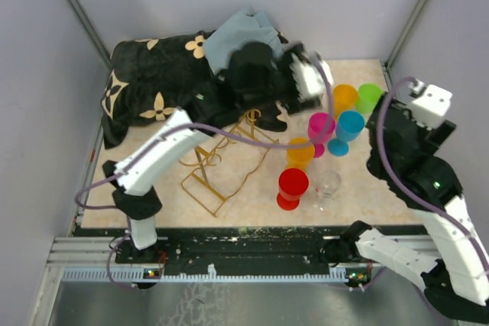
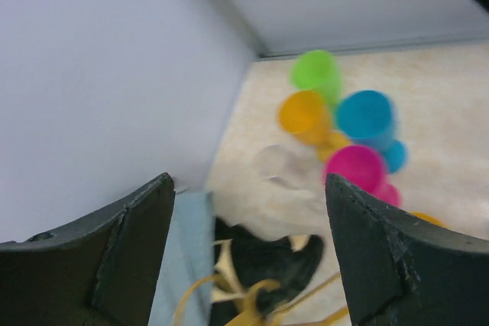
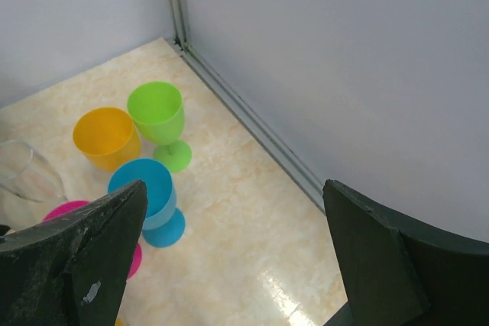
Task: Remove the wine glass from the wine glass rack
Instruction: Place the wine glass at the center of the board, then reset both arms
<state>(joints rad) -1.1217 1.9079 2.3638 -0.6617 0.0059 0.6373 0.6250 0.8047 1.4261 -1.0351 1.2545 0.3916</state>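
While the left jaws stand wide and empty, the clear wine glass (image 2: 279, 164) stands on the table well beyond and far below them, clear of the gold wire rack (image 1: 223, 164) behind them; its axis is blurred; the right jaws, also wide, are farther off.

Light falls evenly and softly throughout, and only faint shadows are cast. In the top view the left gripper (image 1: 317, 75) is smeared by motion. In the left wrist view the coloured glasses (image 2: 336, 124) between the jaws are badly blurred. The right wrist view is rendered sharp, and a pale sheen is seen on the table (image 3: 283, 288) between its jaws.
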